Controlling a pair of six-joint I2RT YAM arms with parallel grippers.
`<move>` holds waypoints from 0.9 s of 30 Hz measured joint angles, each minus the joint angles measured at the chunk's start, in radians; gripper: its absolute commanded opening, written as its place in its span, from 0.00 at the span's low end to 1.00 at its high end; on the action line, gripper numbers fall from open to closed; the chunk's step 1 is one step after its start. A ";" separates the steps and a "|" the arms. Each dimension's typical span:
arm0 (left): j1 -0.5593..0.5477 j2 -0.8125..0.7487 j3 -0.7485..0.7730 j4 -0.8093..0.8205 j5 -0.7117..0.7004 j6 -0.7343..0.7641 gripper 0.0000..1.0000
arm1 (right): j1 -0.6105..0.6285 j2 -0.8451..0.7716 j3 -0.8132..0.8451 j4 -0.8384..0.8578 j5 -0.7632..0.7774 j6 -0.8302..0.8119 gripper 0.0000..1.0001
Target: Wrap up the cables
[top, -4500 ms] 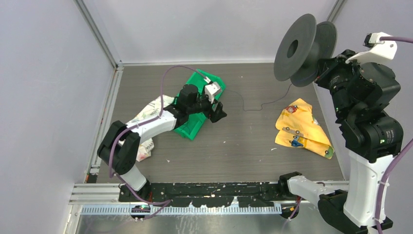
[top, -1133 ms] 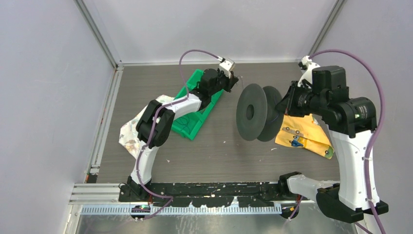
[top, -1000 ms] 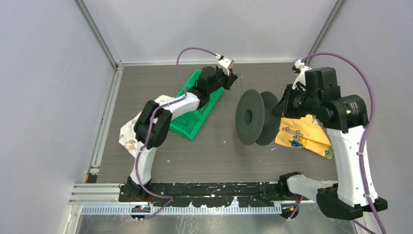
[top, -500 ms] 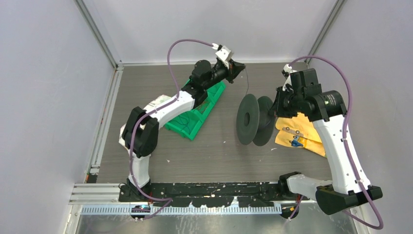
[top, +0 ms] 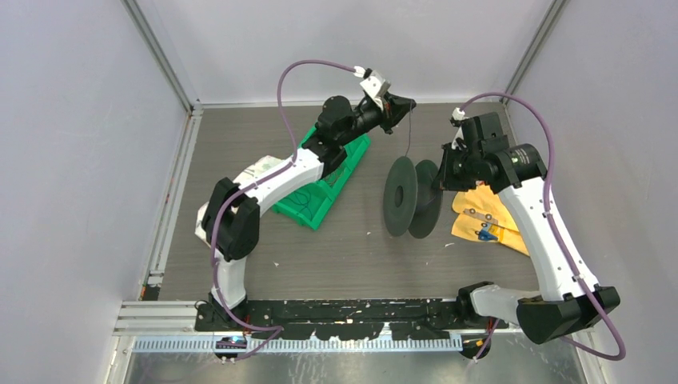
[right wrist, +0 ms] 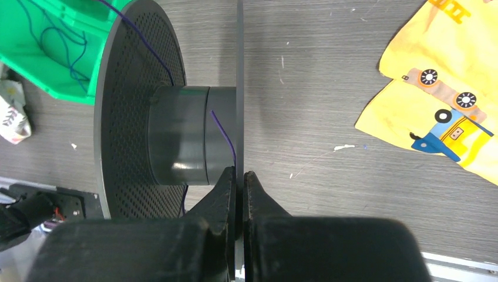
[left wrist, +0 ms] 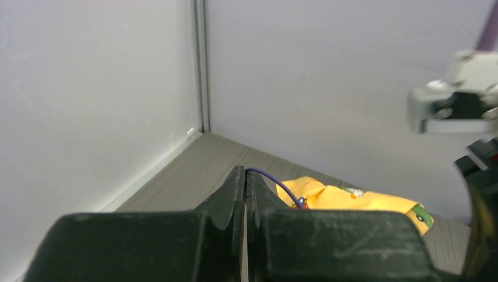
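Observation:
My left gripper (top: 408, 103) hangs high near the back wall, shut on a thin dark cable (top: 408, 132) that curves down to the black two-flanged spool (top: 410, 197). The left wrist view shows the cable (left wrist: 275, 183) curving out of my shut gripper (left wrist: 245, 175). My right gripper (top: 442, 173) is shut on the rim of the spool's right flange (right wrist: 239, 88) and holds the spool on edge. In the right wrist view my gripper (right wrist: 239, 176) pinches that flange, and a strand of cable (right wrist: 225, 136) crosses the hub (right wrist: 179, 135). More cable (right wrist: 70, 56) lies in the green bin (right wrist: 41, 76).
The green bin (top: 318, 190) lies left of the spool, under my left arm. A yellow printed cloth (top: 489, 221) lies to the right of the spool. A white patterned cloth (right wrist: 12, 120) sits to the left of the bin. Walls enclose the back and both sides.
My left gripper has swung up and right along the back wall, drawing the cable along. My right arm has brought the spool down and slightly left.

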 measured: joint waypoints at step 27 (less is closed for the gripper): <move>-0.196 -0.114 -0.123 -0.098 0.055 0.197 0.00 | -0.075 0.144 -0.099 0.262 0.153 0.203 0.00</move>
